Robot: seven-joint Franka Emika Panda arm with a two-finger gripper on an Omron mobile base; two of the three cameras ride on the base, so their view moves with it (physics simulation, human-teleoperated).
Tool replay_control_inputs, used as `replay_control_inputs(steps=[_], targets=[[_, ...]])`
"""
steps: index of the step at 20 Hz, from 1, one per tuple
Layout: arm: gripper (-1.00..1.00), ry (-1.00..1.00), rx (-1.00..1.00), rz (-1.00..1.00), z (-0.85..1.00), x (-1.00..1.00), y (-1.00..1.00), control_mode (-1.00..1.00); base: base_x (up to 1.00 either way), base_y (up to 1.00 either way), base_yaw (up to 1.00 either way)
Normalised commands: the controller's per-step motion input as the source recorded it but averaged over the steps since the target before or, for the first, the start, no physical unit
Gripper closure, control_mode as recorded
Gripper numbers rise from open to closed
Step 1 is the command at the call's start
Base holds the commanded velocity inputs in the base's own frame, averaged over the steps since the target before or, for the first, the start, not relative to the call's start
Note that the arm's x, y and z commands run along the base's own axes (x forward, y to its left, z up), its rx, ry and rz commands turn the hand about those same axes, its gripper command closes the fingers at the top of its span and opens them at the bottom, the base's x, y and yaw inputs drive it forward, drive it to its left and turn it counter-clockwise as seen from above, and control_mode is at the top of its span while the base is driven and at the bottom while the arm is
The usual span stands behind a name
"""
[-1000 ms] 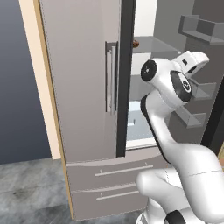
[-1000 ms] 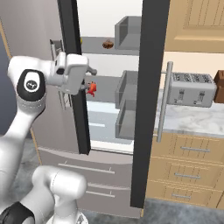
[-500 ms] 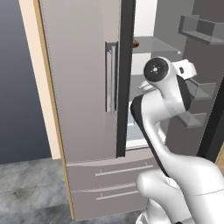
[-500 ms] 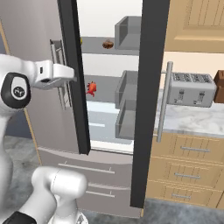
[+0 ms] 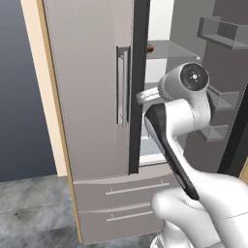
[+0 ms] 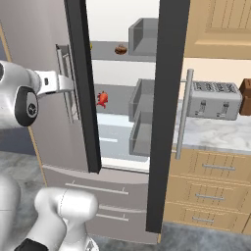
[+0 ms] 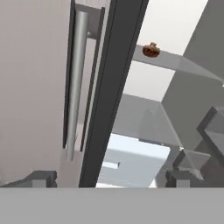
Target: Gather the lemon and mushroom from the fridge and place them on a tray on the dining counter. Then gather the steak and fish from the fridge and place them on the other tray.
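- Standing open on its right door, the fridge (image 6: pixel 59 112) shows white-lit shelves behind a black vertical strip (image 6: pixel 83 83); its left door is shut, its bar handle (image 5: pixel 122 85) just beside the strip.
- Gripper (image 7: pixel 107 179) faces the strip and the gap beside it; finger tips (image 7: pixel 41 178) set wide apart, one either side of the strip's foot in the hand view, nothing between them.
- Mushroom (image 7: pixel 151 50), small and brown, sits on the upper shelf near its front edge; also seen from the right base (image 6: pixel 120 49).
- A small red item (image 6: pixel 103 98) lies on the middle shelf, just beyond the strip; cannot tell what it is.
- Grey door bins (image 6: pixel 142 105) hang on the open door's inner face.
- Toaster (image 6: pixel 214 100) stands on the marble counter (image 6: pixel 215 132) right of the fridge, over wooden drawers (image 6: pixel 211 184).
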Motion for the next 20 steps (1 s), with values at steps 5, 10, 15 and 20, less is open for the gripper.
replay_control_inputs(steps=[5,10,15,20], targets=[[-1.00,0.12,0.09,0.26,0.00,0.25,0.43,-1.00,0.00,0.00,0.00],[-1.00,0.10,0.07,0.11,0.00,0.46,0.24,-1.00,0.00,0.00,0.00],[-1.00,0.04,0.06,-0.04,0.00,0.36,0.33,-1.00,0.00,0.00,0.00],[-1.00,0.00,0.00,-0.21,0.00,0.06,0.36,-1.00,0.00,0.00,0.00]])
